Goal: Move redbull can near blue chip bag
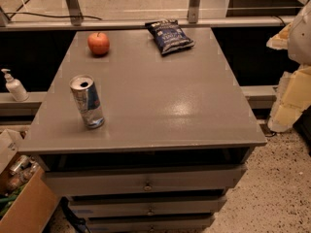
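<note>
Slim redbull can (87, 102) is stood upright near the front-left corner of the desk (194, 110). It is silver and blue, with a shiny top showing a dark opening. The navy, crinkled blue chip bag (169, 36) is laid flat at the back edge, right of centre, well apart from the can. A red apple (98, 43) is placed near the back-left corner. The jaws are taken to be in the pale shape beyond the desk's right edge; they are open

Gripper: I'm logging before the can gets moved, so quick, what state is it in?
Gripper: at the right edge, beside the table; it is open. It holds no can, which stands alone on the table.
</note>
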### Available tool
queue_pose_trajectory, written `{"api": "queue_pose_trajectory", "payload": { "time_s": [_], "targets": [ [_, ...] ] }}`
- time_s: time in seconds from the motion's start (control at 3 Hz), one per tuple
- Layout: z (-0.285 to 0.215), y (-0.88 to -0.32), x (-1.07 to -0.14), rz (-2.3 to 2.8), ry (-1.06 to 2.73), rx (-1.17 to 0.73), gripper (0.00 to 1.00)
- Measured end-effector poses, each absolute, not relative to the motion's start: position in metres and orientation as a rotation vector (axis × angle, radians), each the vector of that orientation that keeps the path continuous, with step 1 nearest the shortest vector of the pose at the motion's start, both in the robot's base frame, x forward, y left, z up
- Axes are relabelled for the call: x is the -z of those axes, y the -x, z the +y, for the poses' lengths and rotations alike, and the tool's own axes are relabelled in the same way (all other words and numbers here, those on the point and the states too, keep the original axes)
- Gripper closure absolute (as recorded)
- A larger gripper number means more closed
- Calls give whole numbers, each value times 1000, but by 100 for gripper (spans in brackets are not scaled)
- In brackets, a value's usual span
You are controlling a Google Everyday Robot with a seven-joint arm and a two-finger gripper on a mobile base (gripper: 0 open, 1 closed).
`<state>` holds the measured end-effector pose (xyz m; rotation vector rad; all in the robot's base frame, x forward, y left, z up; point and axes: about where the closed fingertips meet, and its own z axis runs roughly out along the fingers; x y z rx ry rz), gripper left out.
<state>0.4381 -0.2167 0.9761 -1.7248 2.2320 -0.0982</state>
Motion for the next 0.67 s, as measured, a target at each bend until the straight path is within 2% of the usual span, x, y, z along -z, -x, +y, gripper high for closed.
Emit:
{"api": "queue_pose_trajectory", "payload": {
  "time_s": [0.33,0.67],
  "targets": [
    [-217,-438,-976,2232,1725,98,0],
    [-211,-441,-964,2228,1676,-9,0]
  ]
}}
